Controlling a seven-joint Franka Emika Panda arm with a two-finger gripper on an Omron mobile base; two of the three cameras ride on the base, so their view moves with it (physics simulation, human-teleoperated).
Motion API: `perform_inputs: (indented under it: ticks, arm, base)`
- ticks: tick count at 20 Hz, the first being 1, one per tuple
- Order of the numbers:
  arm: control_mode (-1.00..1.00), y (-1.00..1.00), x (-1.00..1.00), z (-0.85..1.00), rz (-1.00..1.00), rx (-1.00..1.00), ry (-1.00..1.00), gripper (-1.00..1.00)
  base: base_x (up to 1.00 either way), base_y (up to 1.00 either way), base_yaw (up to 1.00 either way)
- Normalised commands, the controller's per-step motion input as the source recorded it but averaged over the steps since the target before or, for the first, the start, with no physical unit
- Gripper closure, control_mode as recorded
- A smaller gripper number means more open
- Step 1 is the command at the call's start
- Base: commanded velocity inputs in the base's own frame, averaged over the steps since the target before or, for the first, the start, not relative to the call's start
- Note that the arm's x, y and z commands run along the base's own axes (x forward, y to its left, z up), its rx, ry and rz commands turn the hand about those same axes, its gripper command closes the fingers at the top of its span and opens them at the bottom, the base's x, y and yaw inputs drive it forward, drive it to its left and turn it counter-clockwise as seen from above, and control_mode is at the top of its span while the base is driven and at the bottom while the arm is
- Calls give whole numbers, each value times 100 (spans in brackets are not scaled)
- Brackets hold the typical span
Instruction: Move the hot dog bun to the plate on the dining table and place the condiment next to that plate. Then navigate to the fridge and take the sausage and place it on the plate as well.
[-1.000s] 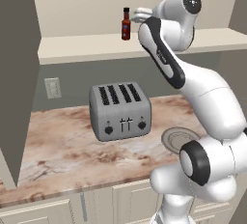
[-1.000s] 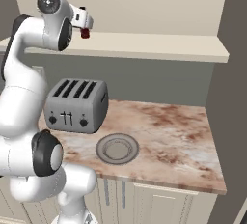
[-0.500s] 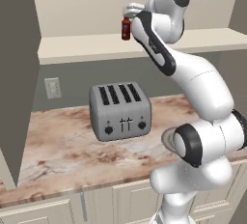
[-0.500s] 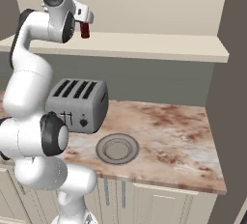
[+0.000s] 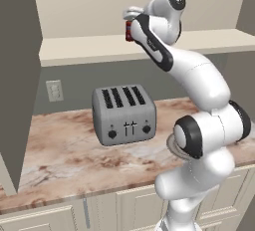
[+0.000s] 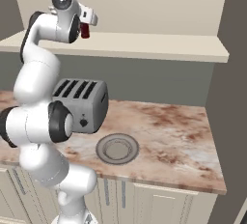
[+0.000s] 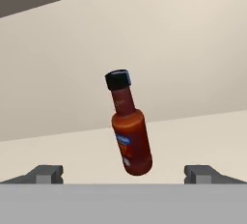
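Observation:
The condiment point(image 7: 130, 131), a slim red-brown bottle with a black cap, stands on the cream wall shelf point(image 5: 84, 50). In the hand view it looks tilted and lies ahead, between the two fingertips point(image 7: 46, 174), untouched. My gripper point(image 7: 124, 174) is open with its jaws spread wide. In the left base view the raised hand covers most of the condiment point(image 5: 128, 32) and the gripper point(image 5: 131, 15) sits at its top. From the right base view the gripper point(image 6: 89, 19) is just above the condiment point(image 6: 85, 31).
A grey four-slot toaster point(image 5: 124, 115) stands on the marbled counter point(image 6: 173, 136) below the shelf. A round shallow grey dish point(image 6: 117, 148) lies on the counter to the toaster's right. Tall dark panels close in the left point(image 5: 17, 75) and right point(image 6: 234, 73) sides.
The arm has swung its upper links round and brought the hand in to the condiment, which now sits half hidden behind it. The jaws have stayed open. The bottle has not moved.

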Motion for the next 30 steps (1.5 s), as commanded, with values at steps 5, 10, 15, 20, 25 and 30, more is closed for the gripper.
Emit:
perform_inputs:
  ticks: [5, 10, 15, 20, 25, 30]
  arm:
    - [-100, 0, 49, -3, 2, 0, 0, -100]
    - [-100, 0, 36, 0, 2, 0, 2, -100]
    - [-100, 0, 29, 0, 1, 0, 4, -100]
    - [-100, 10, 32, -4, 1, 0, 5, -100]
    - [-100, 8, 23, -1, 1, 0, 1, -100]
    - [-100, 8, 8, -6, 0, 0, 0, 100]
  base:
    - [0, 0, 0]
    - [0, 0, 0]
    - [0, 0, 0]
    - [0, 0, 0]
    - [0, 0, 0]
    - [0, 0, 0]
